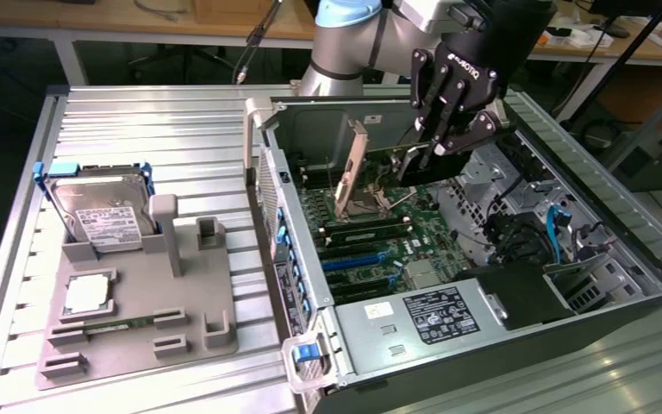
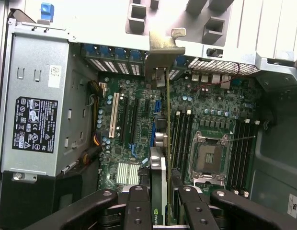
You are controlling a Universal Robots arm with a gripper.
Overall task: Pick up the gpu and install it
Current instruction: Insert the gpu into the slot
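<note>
Black fingers of the tool (image 1: 452, 142) are closed partway on the card (image 1: 360, 159), pinching its thin edge. The card hangs upright inside the open computer case (image 1: 607, 250), over the green board (image 1: 406, 241) and not yet pushed into any slot. In the wrist view the card (image 2: 166, 120) shows edge-on, running from the fingers at 6 o'clock up to its silver end plate (image 2: 163, 48) at 12 o'clock, by the back wall of the case.

Here is what could go wrong. The card is thin and held by one edge, so it may tip or slip if the grip is weak. If its bottom edge is not right over a long slot, pushing down may bend the card or scratch the board. The silver plate may catch on the back wall and stop the card from going in straight. The memory sticks (image 2: 182, 139) and the chip socket (image 2: 211, 155) sit just beside it and may get bumped.
</note>
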